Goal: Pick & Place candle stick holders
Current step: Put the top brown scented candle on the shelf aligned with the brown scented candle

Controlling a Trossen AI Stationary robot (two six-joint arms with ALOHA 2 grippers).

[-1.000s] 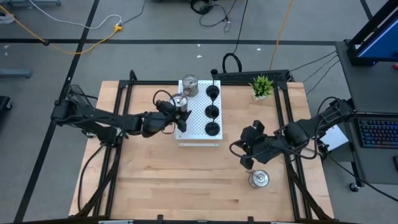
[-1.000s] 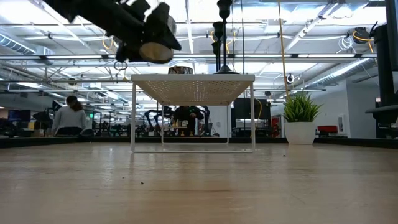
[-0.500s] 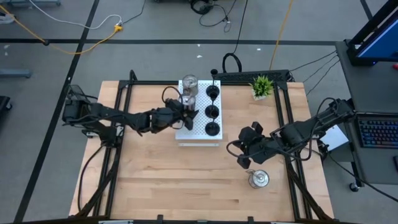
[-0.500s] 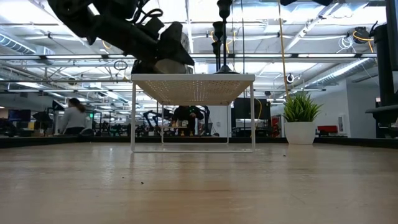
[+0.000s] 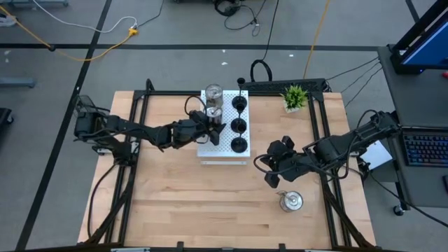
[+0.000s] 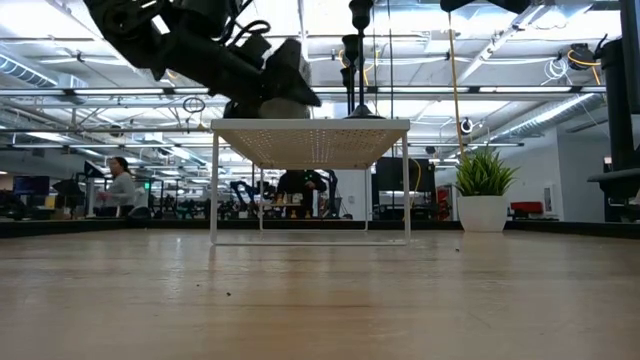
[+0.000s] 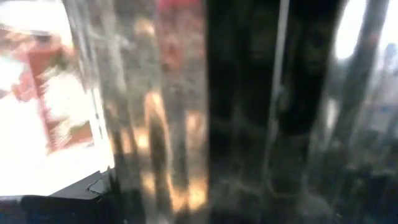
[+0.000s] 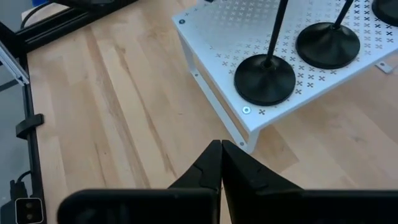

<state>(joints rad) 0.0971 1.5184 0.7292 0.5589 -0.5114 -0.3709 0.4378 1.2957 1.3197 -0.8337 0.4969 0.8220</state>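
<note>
A white perforated shelf (image 5: 225, 148) stands mid-table. On it stand three black candle stick holders (image 5: 239, 126) in a row, and one silver holder (image 5: 213, 94) at the far left corner. My left gripper (image 5: 207, 119) reaches over the shelf's left side, closed on a second silver holder (image 5: 212, 113). Its shiny wall (image 7: 186, 124) fills the left wrist view. A third silver holder (image 5: 290, 201) stands on the table at the near right. My right gripper (image 5: 273, 179) hovers shut just beside it, toward the shelf, touching nothing. My left gripper holds the silver holder's wall (image 6: 285, 80) between its two fingers, which stand wide apart. They come nearly level from the table's left. The holder stays upright, its bottom (image 6: 275, 110) at the shelf top; whether it rests there I cannot tell.
A small green potted plant (image 5: 295, 96) stands at the far right, level with the shelf's far end. In the right wrist view the shelf's near corner (image 8: 245, 132) and two black bases (image 8: 264, 78) lie ahead of the shut fingers (image 8: 211, 163). Bare wood lies toward the near and left edges.
My left gripper has carried the silver holder toward the table's right, from the shelf's left edge to over its left column. It has sunk to the level of the shelf top. The holder has stayed upright in the hold.
</note>
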